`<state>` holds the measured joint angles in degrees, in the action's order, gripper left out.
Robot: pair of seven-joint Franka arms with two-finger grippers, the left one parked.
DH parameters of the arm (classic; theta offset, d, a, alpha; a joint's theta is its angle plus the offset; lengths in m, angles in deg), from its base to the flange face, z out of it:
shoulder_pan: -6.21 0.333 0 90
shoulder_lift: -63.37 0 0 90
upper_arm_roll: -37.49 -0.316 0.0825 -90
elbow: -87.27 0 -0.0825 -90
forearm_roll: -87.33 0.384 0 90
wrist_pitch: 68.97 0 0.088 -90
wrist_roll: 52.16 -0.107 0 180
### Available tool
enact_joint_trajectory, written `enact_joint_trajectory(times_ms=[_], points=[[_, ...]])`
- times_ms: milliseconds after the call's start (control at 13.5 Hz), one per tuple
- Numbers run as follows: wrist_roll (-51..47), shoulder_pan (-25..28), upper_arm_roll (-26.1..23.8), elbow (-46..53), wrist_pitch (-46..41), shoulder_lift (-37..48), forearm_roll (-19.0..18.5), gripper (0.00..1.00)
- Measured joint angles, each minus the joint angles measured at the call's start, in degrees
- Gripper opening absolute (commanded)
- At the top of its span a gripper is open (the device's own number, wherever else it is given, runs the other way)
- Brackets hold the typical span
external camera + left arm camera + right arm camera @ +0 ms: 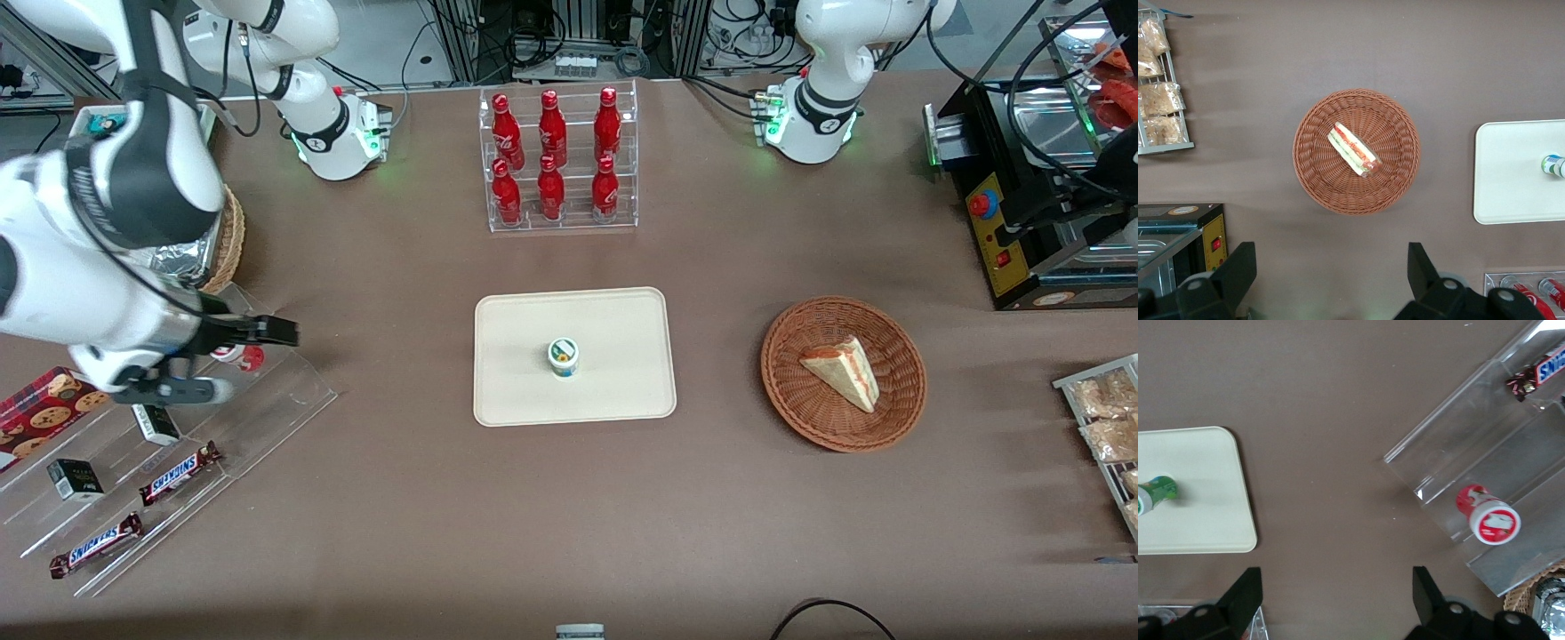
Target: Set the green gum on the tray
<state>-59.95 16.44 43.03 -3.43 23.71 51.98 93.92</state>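
Brown tabletop (pixel 400 498) carries the whole display. Over the clear acrylic snack rack (pixel 267 400) hangs the tool (pixel 1337 590), fingers spread and empty — nothing left to carry, I judge. Below it sits the red-and-white bottle (pixel 1489 517). Well apart, the green gum (pixel 564 356) stands upright mid-tray (pixel 622 311) — placement looks done.
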Motion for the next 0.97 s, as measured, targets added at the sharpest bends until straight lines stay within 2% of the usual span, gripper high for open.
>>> enact_joint_trajectory(times_ms=[297, 966], points=[[2.60, -1.33, -0.02, -3.66, -0.11, 6.79, -5.13, 1.00], [4.44, -5.25, -0.35, -4.86, -6.29, 12.33, -5.35, 1.00]])
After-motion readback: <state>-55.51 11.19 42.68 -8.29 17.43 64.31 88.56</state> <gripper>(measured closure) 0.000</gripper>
